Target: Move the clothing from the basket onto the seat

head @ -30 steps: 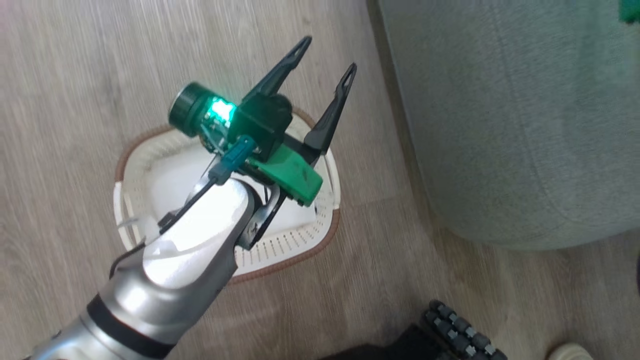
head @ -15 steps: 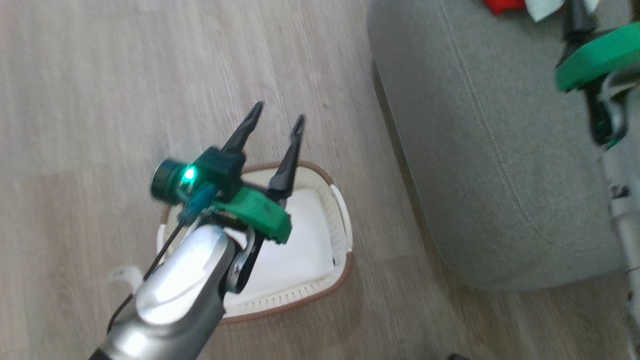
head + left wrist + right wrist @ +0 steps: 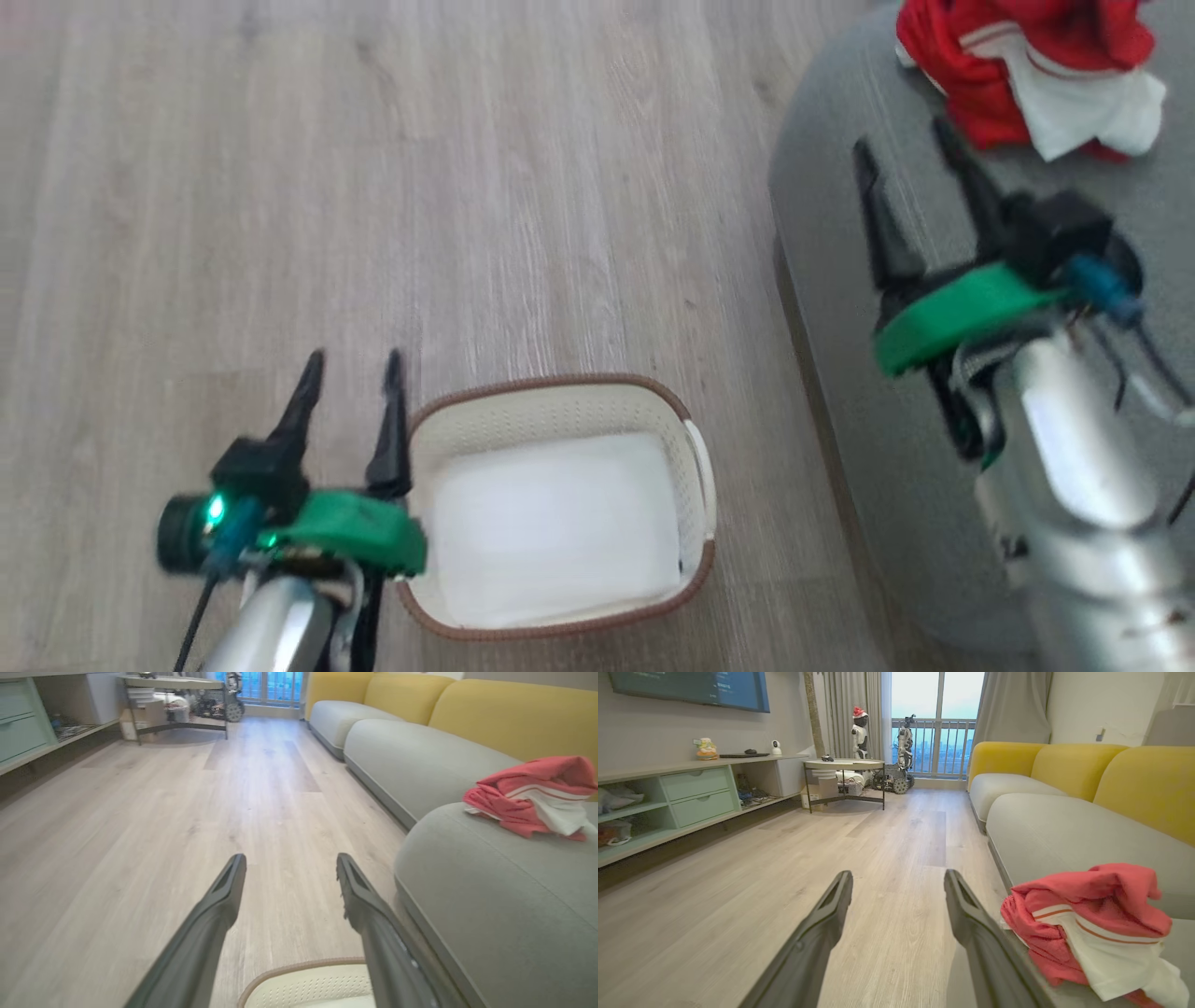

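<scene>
The red clothing [image 3: 1025,73] with white panels lies crumpled on the grey-green seat [image 3: 859,392] at the upper right; it shows too as clothing [image 3: 532,795] and clothing [image 3: 1087,924] in the wrist views. The white basket [image 3: 695,467] with a brown rim stands on the floor, holding just a flat white liner sheet [image 3: 551,527]. My left gripper [image 3: 353,359] is open beside the basket's left rim, with nothing between its fingers. Open and holding nothing, my right gripper [image 3: 904,142] hovers over the seat's edge, just short of the clothing.
Pale wood floor [image 3: 373,187] spreads left of the seat. Yellow sofa backs [image 3: 1064,765] run along the seat [image 3: 1064,830]. Far off stand a round side table [image 3: 844,764], a low shelf unit [image 3: 691,793] and small robots [image 3: 903,742] by the window.
The head camera has swung, bringing the clothing and right gripper into view. My left arm has drawn back from above the basket to its left side, fingers still open.
</scene>
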